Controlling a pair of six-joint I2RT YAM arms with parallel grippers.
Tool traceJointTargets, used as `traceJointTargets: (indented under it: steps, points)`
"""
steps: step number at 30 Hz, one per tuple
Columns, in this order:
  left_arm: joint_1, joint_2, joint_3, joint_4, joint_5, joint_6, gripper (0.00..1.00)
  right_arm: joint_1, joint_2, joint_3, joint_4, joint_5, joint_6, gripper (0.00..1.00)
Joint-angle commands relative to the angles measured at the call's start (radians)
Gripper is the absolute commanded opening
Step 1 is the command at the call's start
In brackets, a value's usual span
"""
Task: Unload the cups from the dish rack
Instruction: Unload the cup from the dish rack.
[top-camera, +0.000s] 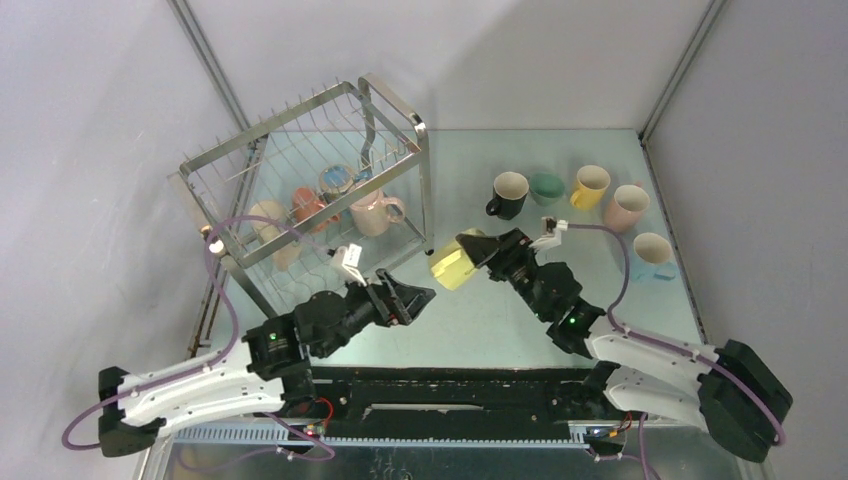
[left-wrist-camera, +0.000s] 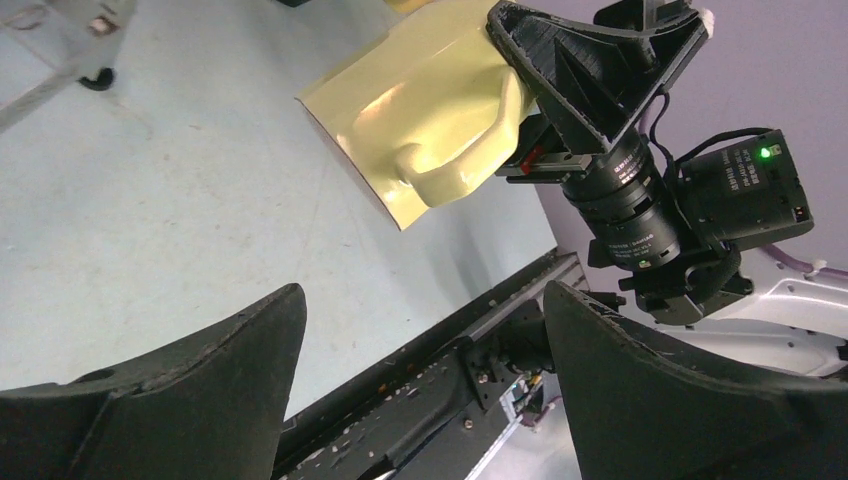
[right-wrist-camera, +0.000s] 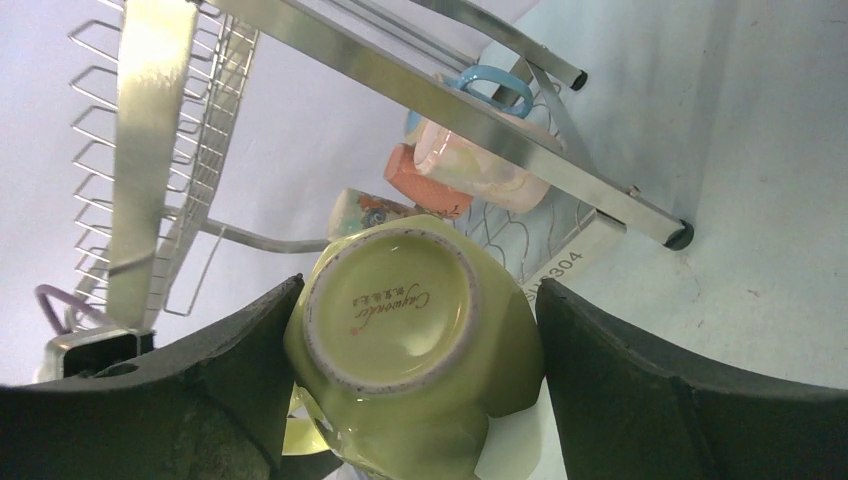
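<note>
Firmly, the right tool (right-wrist-camera: 418, 296) clamps a lime mug (right-wrist-camera: 390, 320) above the pale green surface (top-camera: 480, 325); the small red script on its base is unreadable. The left tool (left-wrist-camera: 422, 296) gapes wide, empty. Beyond, the dish rack (right-wrist-camera: 400, 76), foot stamped "304", holds a pink mug (top-camera: 372, 212) among others.

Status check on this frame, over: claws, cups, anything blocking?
Left claw open, empty. Right claw shut on lime cup, clear of dish rack. Several racked cups to go; five unloaded cups on table. Nothing in the way.
</note>
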Motion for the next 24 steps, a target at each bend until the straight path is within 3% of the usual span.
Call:
traceJointTargets:
  steps: [1,11,24]
  points:
    - [-0.007,0.059,-0.022,0.215,0.059,0.011,0.94,-0.041,-0.110,-0.008,0.034,-0.060,0.110,0.27]
    - [-0.007,0.180,-0.008,0.401,0.143,0.104,0.86,-0.122,-0.223,-0.037,-0.038,-0.166,0.230,0.27]
    - [-0.006,0.200,0.014,0.441,0.158,0.341,0.74,-0.200,-0.271,-0.032,-0.106,-0.258,0.347,0.27]
